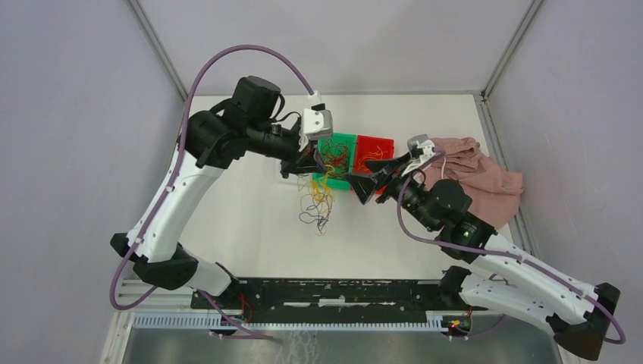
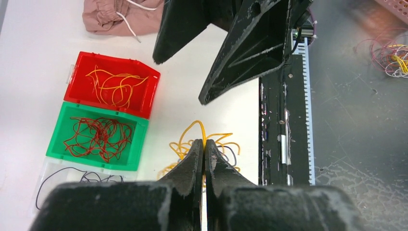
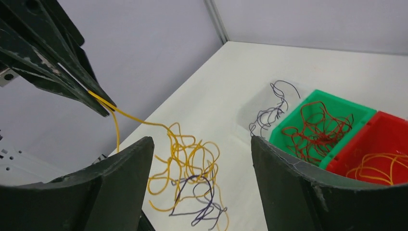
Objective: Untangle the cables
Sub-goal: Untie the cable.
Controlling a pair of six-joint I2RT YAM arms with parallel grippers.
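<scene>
A clump of yellow-orange and dark purple cables (image 3: 192, 166) dangles above the white table (image 1: 250, 212). My left gripper (image 2: 204, 142) is shut on one yellow strand at the top of the clump, beside the bins in the top view, where the left gripper (image 1: 307, 165) has the cables (image 1: 318, 199) hanging below it. My right gripper (image 3: 201, 139) is open, its fingers pointing at the clump without touching it; the top view puts the right gripper (image 1: 373, 180) just right of the clump. Yellow cables lie in a red bin (image 2: 153, 96), red ones in a green bin (image 2: 141, 144).
Dark purple cables (image 3: 272, 113) lie in a clear tray next to the green bin (image 3: 344, 101). A pink cloth (image 1: 478, 174) with a white drawstring sits at the right. A black rail (image 1: 341, 292) runs along the near edge. More cables (image 2: 389, 53) lie off the table.
</scene>
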